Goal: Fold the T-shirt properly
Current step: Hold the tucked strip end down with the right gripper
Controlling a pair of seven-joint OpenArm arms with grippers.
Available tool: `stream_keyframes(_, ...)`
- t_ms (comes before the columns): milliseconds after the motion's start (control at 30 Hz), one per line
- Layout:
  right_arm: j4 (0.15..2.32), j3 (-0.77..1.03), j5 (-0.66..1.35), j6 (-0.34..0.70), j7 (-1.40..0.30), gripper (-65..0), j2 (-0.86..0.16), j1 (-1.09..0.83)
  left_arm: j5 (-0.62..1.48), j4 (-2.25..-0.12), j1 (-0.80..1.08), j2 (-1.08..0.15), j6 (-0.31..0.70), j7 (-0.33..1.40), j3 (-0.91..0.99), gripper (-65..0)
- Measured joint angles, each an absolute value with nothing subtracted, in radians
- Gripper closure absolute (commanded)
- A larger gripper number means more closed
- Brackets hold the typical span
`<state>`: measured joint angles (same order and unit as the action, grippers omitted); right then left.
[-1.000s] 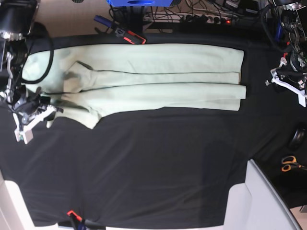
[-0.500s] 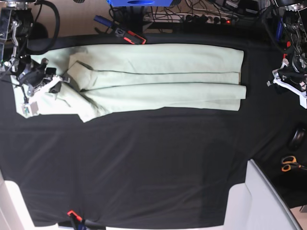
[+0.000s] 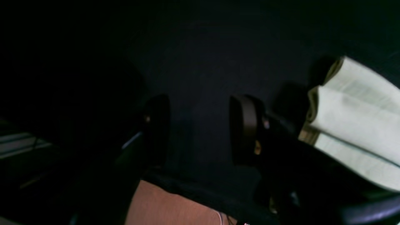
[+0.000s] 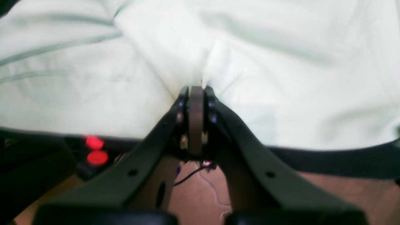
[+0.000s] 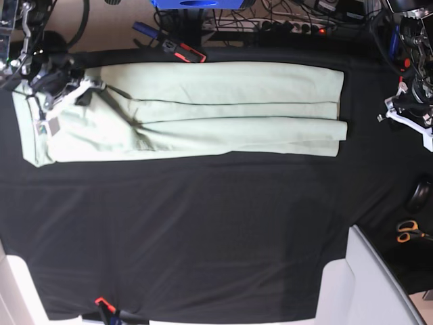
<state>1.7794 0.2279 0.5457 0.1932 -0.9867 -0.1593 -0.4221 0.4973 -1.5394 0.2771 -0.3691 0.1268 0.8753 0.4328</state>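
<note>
The pale mint-green cotton T-shirt (image 5: 203,108) lies folded into a long band, cross-folds remaining; right hand (image 4: 196,90) pinches its sleeve end, left hand (image 3: 200,128) waits apart, empty

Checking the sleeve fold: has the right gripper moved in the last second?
Yes. In the base view the right gripper, shut on the T-shirt, has gone up-frame toward the table's far edge, nearer the orange-and-black tool.
</note>
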Motion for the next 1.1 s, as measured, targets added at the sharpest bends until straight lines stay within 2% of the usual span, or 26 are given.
stream_keyframes(500, 1.781, 0.227, 0.54, 0.193, -0.982, -0.6, -0.142, -0.447, 0.498, -1.54, 0.274, -0.371, 0.127, 0.875, 0.436, -30.4)
stream_keyframes(567, 1.781, 0.227, 0.54, 0.192, -0.981, -4.4, -0.136, -0.445, 0.498, -1.54, 0.274, -0.371, 0.127, 0.875, 0.436, -30.4)
stream_keyframes(800, 1.782, 0.238, 0.539, 0.189, -0.981, -25.7, -0.02, -0.48, 0.498, -1.539, 0.274, -0.371, 0.127, 0.875, 0.438, -30.4)
stream_keyframes(867, 1.782, 0.244, 0.54, 0.189, -0.987, -28.3, 0.001, -0.485, 0.498, -1.539, 0.274, -0.371, 0.127, 0.875, 0.438, -30.4)
stream_keyframes(1100, 1.901, 0.34, 0.52, 0.136, -0.904, -28.4, 0.014, -0.519, 0.498, -1.539, 0.273, -0.371, 0.127, 0.875, 0.438, -30.4)
